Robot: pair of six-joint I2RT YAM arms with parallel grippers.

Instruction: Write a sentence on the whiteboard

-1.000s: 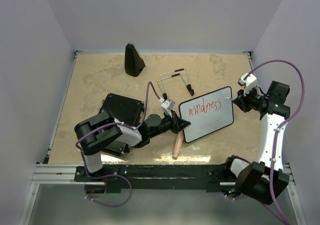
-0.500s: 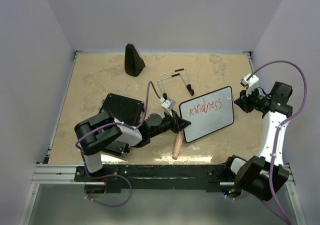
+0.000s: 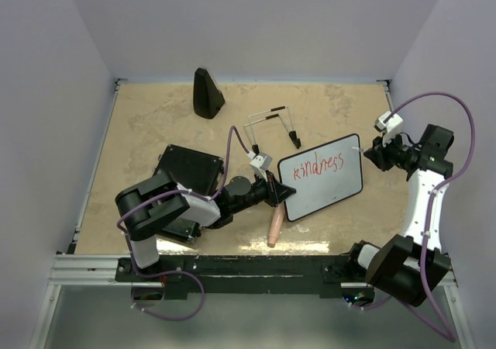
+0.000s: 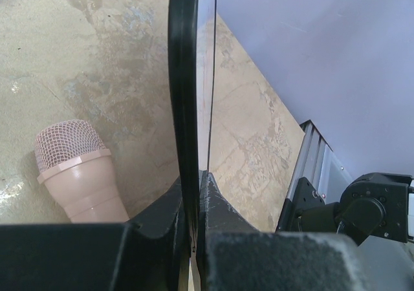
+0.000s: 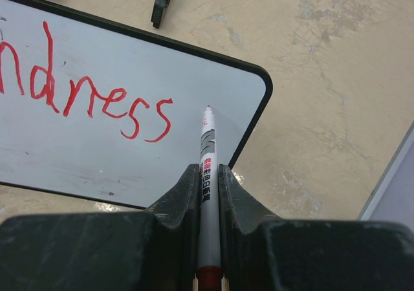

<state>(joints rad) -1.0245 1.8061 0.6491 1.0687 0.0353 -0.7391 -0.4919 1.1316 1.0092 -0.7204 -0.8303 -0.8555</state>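
Red-tipped marker (image 5: 207, 155) clamped in right fingers (image 5: 178, 197), clear only wrist-view; left fingers (image 4: 223, 207) pinch whiteboard (image 4: 183, 77).

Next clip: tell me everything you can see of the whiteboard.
The whiteboard is a small, glossy white rectangle with rounded corners and a thin black frame. "kindness" is written in red across its far half; the rest is blank apart from faint smudges. It sits askew, right of centre on the table. The left pincer is shut on its left edge. The marker in the right pincer points at its right corner; contact is unclear.
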